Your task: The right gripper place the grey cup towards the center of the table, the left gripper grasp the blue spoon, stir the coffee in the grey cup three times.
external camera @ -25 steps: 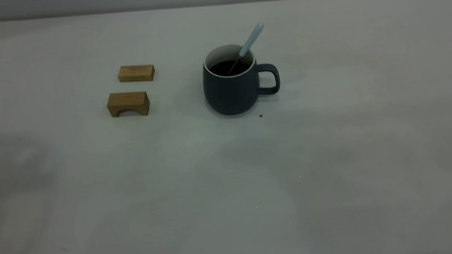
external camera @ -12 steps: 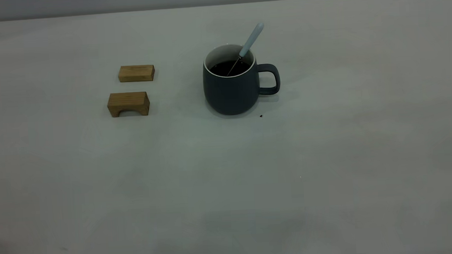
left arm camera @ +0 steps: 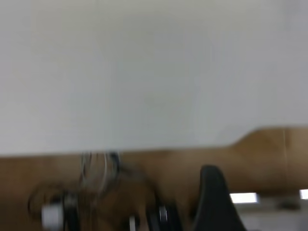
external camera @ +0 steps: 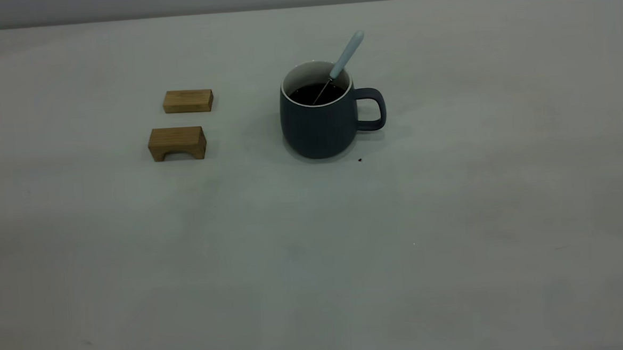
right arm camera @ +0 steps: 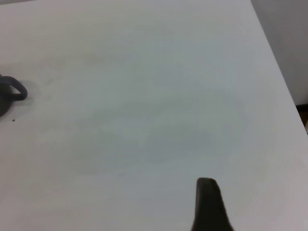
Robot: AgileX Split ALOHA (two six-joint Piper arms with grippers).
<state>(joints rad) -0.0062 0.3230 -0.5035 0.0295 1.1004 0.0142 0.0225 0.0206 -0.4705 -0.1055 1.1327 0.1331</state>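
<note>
Presently the grey cup [external camera: 319,118] is standing upright near the table's [external camera: 453,242] centre, handle pointing to 3 o'clock. The blue spoon [external camera: 344,60] is leaning in the coffee [external camera: 315,93], handle tipping toward 1 o'clock. Two wooden blocks [external camera: 181,123] are sitting at the cup's 9 o'clock. Whether either claw is clenched, I cannot tell.

left gripper [left arm camera: 216,202] lowered, right gripper [right arm camera: 208,207] hovering

Two wooden blocks [external camera: 181,123] stand well left of the grey cup [external camera: 317,124]; I have open table [external camera: 452,215] elsewhere around it.
</note>
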